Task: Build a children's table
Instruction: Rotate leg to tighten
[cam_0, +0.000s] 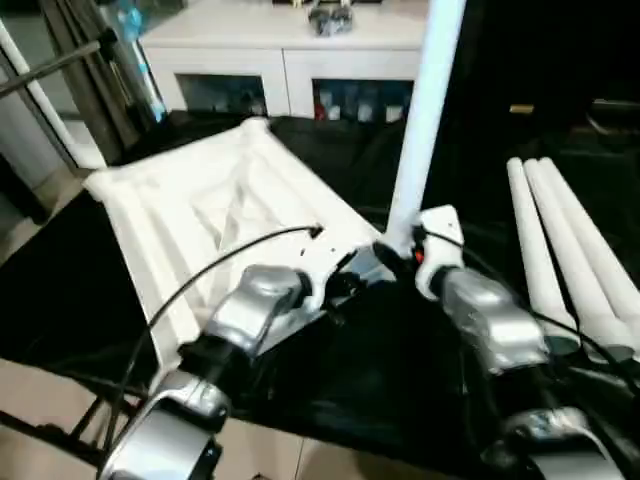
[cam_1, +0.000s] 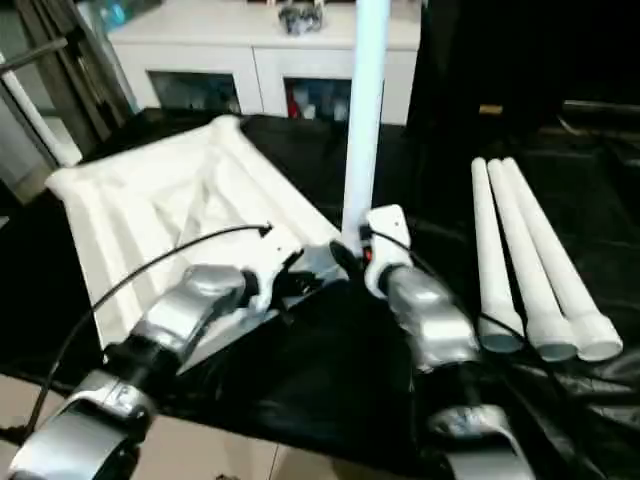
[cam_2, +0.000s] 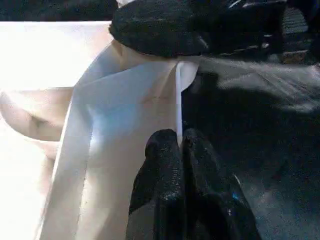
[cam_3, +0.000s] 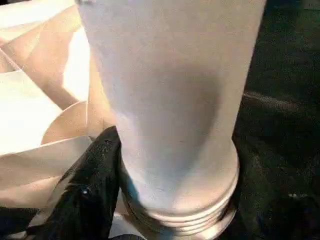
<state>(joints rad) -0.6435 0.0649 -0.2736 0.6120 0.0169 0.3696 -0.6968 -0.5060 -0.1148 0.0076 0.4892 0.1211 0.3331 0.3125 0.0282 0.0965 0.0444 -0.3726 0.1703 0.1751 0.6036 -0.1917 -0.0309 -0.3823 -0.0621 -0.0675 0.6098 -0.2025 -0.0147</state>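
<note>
The white tabletop lies ribbed side up on a black cloth, left of centre. My left gripper is shut on the thin rim of its near edge. One white leg stands upright at the tabletop's near right corner, with my right gripper shut on its lower part. The right wrist view has one black finger pressed against the leg, just above its threaded end. Whether that end sits in the corner socket is hidden. Three more legs lie side by side on the cloth at the right.
A white cabinet with glass doors stands behind the work surface. The black cloth reaches to the near edge, with bare floor at lower left. A metal stand leans at the far left.
</note>
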